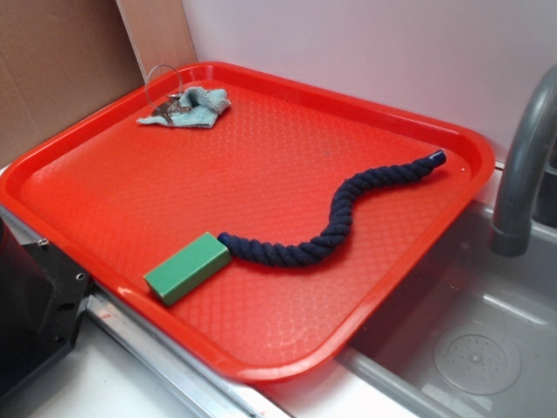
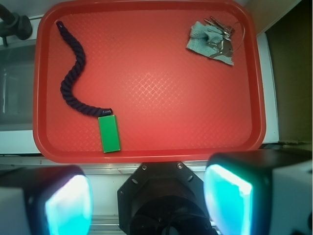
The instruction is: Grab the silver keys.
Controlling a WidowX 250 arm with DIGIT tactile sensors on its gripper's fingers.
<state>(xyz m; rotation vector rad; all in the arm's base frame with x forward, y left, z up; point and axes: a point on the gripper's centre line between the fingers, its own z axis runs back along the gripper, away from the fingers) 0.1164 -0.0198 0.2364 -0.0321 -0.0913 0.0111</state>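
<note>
Nothing has yet been grasped: the gripper (image 2: 149, 196) is held wide apart and empty outside the tray's (image 2: 146, 147) near edge, while the silver keys (image 2: 220, 38) lie untouched on the cloth (image 2: 200, 41) in a far corner.

keys (image 2: 221, 35) on cloth (image 2: 208, 43), tray (image 2: 146, 152) corner

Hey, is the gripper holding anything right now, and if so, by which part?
Nothing is held. The gripper is open above the tray's near edge; the silver keys lie on the cloth.
</note>
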